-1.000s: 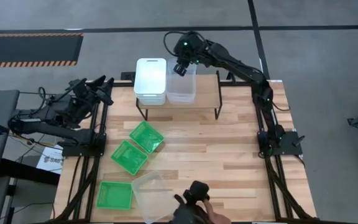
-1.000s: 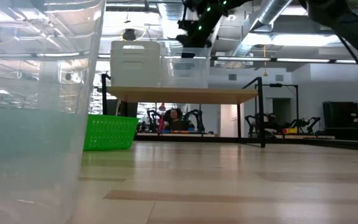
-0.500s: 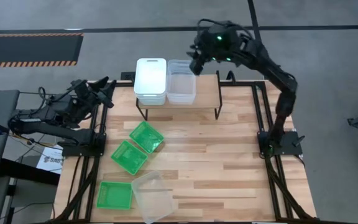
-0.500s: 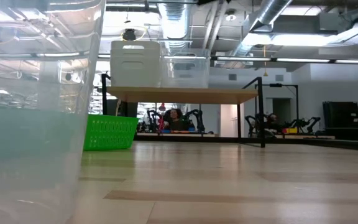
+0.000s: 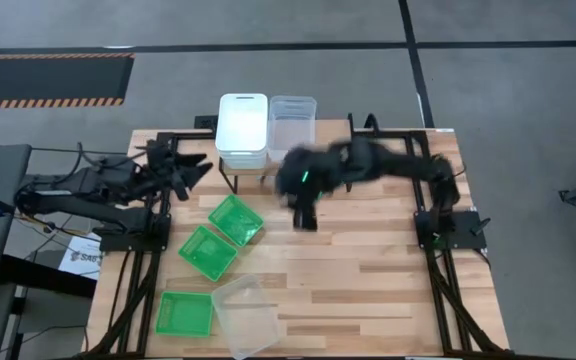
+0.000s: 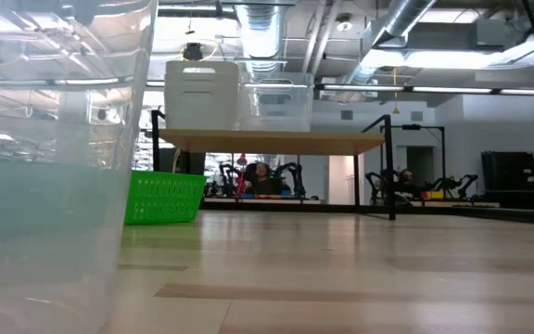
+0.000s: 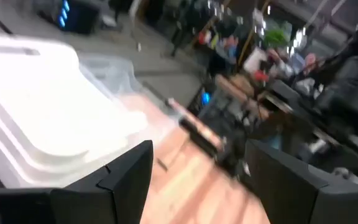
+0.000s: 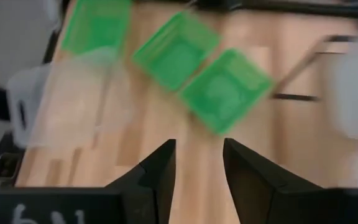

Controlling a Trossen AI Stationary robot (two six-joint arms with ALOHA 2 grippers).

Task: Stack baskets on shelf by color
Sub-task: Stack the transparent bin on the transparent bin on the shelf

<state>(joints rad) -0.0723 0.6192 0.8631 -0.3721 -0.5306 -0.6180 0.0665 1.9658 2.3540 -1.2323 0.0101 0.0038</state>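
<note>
Three white baskets sit nested at the left end of the shelf, with a clear stack right beside them. Both stacks also show in the low view, white and clear. Three green baskets and one clear basket lie on the table. My right gripper hangs open in front of the shelf, looking down at the green baskets. My left gripper is open beside the shelf's left end, near the white stack.
The shelf's thin black legs stand on the far part of the slatted table. The single clear basket fills the left of the low view, close to the camera. Bare wood spreads over the table's right half.
My right arm left the clear stack on the shelf, swung up and to the right, then came down fast toward the near side, in front of the shelf, toward the green baskets. My left gripper moved right, toward the shelf's left end. A person's hand at the near edge went away.
</note>
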